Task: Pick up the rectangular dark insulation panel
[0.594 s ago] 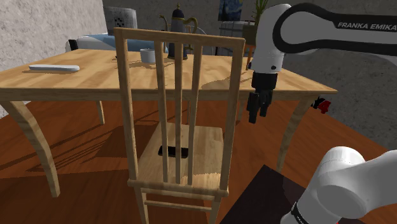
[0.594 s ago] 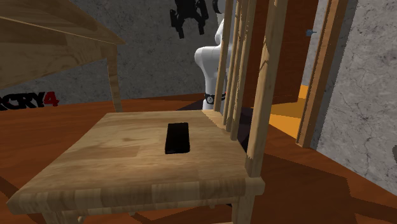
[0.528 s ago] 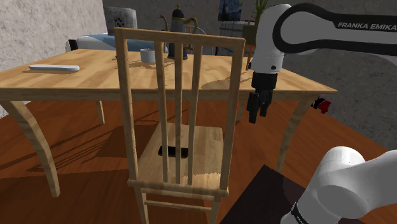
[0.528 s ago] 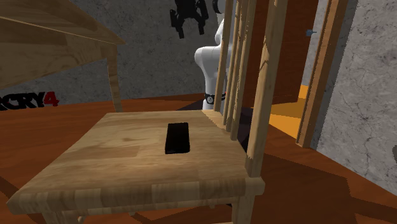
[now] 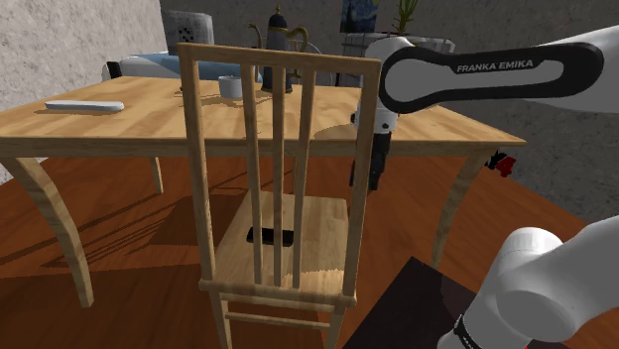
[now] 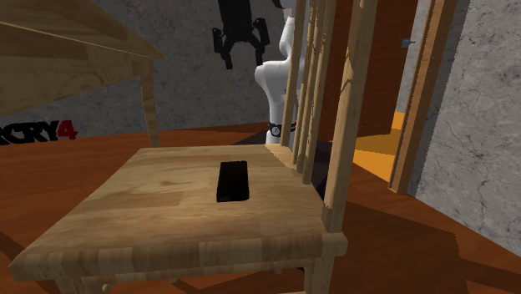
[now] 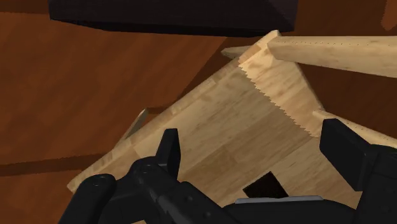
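Now: tool open, empty, raised near chair back; dark panel flat on seat, well below.

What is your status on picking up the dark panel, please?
Black two-finger pincer open, empty, above the wooden chair seat. Flat black rectangular panel lying on it, untouched. Slatted chair back close beside.

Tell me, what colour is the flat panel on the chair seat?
Black; the panel shows best in the second exterior view.
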You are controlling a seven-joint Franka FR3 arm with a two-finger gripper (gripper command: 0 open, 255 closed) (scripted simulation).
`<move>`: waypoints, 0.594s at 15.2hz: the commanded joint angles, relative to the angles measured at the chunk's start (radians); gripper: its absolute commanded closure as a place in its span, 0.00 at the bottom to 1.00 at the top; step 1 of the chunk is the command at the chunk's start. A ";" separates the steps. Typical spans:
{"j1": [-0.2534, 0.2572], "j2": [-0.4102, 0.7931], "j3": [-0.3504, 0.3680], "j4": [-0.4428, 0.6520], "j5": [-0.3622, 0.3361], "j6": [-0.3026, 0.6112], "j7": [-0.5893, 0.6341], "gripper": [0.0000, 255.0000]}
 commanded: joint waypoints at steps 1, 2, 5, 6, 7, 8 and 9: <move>0.011 0.063 0.008 0.002 -0.001 0.074 -0.025 0.00; 0.016 0.095 0.014 0.007 -0.002 0.106 -0.035 0.00; 0.034 0.192 0.028 0.032 -0.005 0.195 -0.062 0.00; 0.040 0.225 0.032 0.043 -0.007 0.223 -0.071 0.00; 0.047 0.259 0.036 0.055 -0.010 0.250 -0.079 0.00; 0.055 0.293 0.039 0.069 -0.013 0.277 -0.086 0.00; 0.061 0.327 0.043 0.083 -0.017 0.302 -0.094 0.00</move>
